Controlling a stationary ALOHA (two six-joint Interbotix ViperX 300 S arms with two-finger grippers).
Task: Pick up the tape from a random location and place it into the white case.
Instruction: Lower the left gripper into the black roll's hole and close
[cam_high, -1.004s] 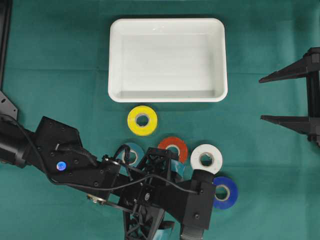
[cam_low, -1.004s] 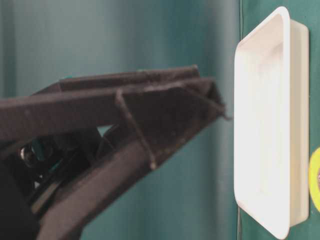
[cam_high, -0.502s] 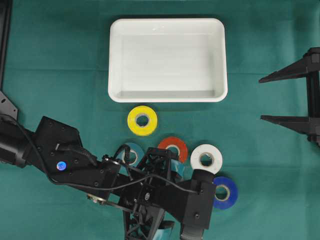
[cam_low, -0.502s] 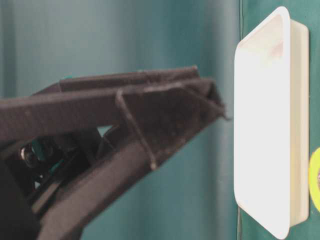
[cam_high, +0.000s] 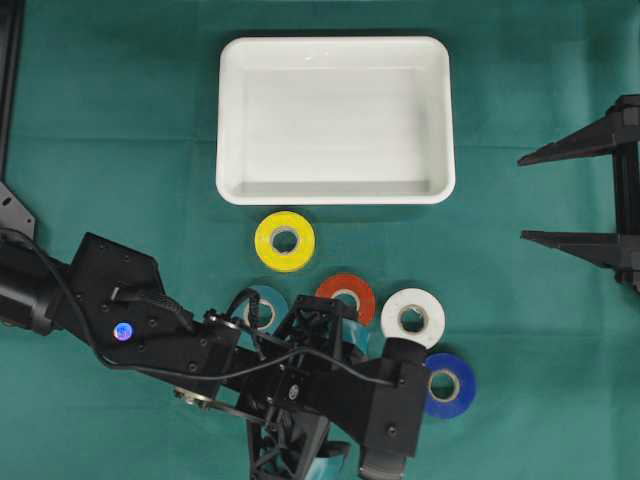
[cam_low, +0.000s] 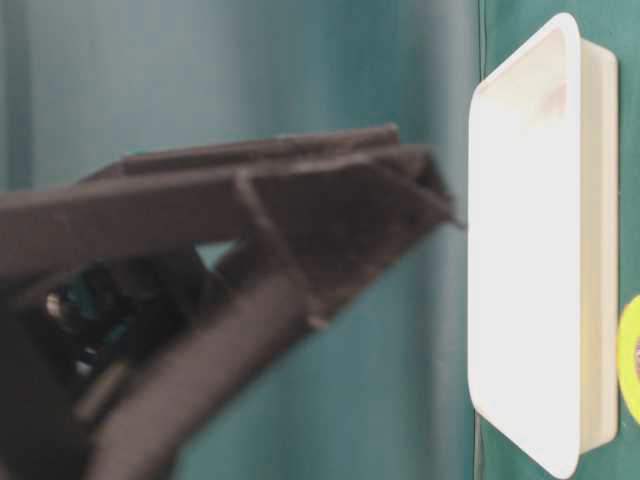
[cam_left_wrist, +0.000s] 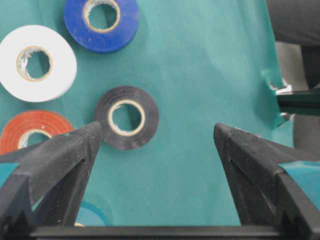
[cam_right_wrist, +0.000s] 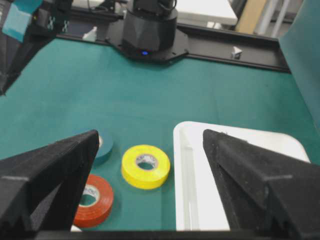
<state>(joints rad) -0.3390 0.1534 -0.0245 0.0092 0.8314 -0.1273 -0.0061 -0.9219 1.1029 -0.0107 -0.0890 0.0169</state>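
Overhead: I see the white case (cam_high: 335, 120), a glossy shallow plastic tray with rounded corners, near the far edge of the green cloth worktop (cam_high: 120, 150), with no tape in it. Tape rolls sit in a cluster just in front of it: yellow (cam_high: 285, 241), red (cam_high: 346, 298), white (cam_high: 413, 317), blue (cam_high: 450, 385), plus a teal one (cam_high: 262, 308) partly under my left arm. The left gripper is hidden under its own black wrist near the front edge. The right gripper (cam_high: 570, 195) idles at the right edge, its matte black fingers spread wide, holding nothing.

Table-level: blurred black truss finger up close; case rim (cam_low: 560, 250) seen edge-on.

Left wrist: the left gripper (cam_left_wrist: 157, 137) has its jaws spread wide and empty, over the cloth. A black roll (cam_left_wrist: 127, 118) with a tan cardboard core lies flat by the left fingertip (cam_left_wrist: 92, 132); I can't tell if they touch.

Right wrist: right fingers wide apart; yellow roll just beside the case corner.
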